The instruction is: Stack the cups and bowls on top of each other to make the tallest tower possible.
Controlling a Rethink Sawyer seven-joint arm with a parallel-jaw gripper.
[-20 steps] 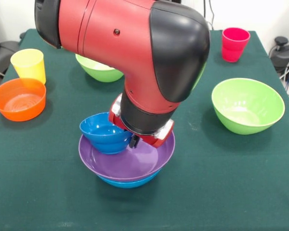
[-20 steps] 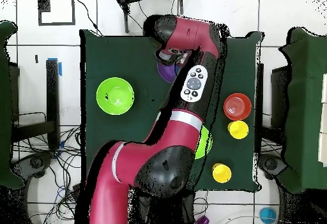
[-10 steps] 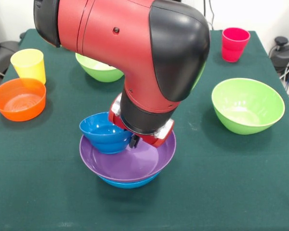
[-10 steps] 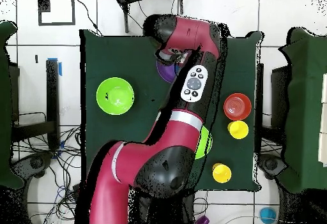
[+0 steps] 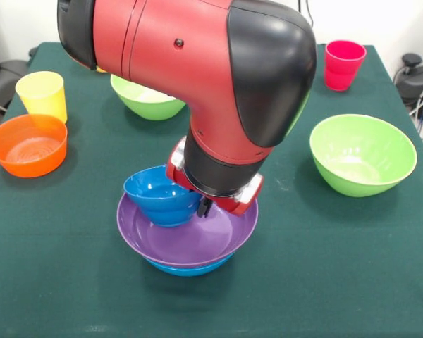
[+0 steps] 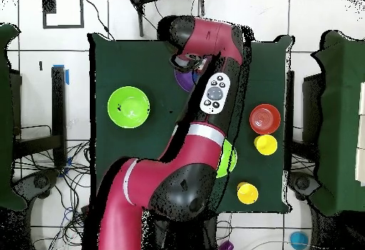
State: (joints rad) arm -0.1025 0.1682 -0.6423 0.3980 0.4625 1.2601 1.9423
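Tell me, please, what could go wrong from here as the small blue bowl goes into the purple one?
The small blue bowl sits tilted toward one side of the purple bowl, so it may settle off-centre or tip and make a crooked base. The gripper still holds the bowl by its rim. The purple bowl rests in the large blue bowl, and a sideways push could shift both.

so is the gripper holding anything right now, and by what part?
Looks like the small blue bowl, held at its rim on the side nearest the gripper, tilted over the purple bowl. A finger shows at the rim, and the bowl moves along with the gripper.
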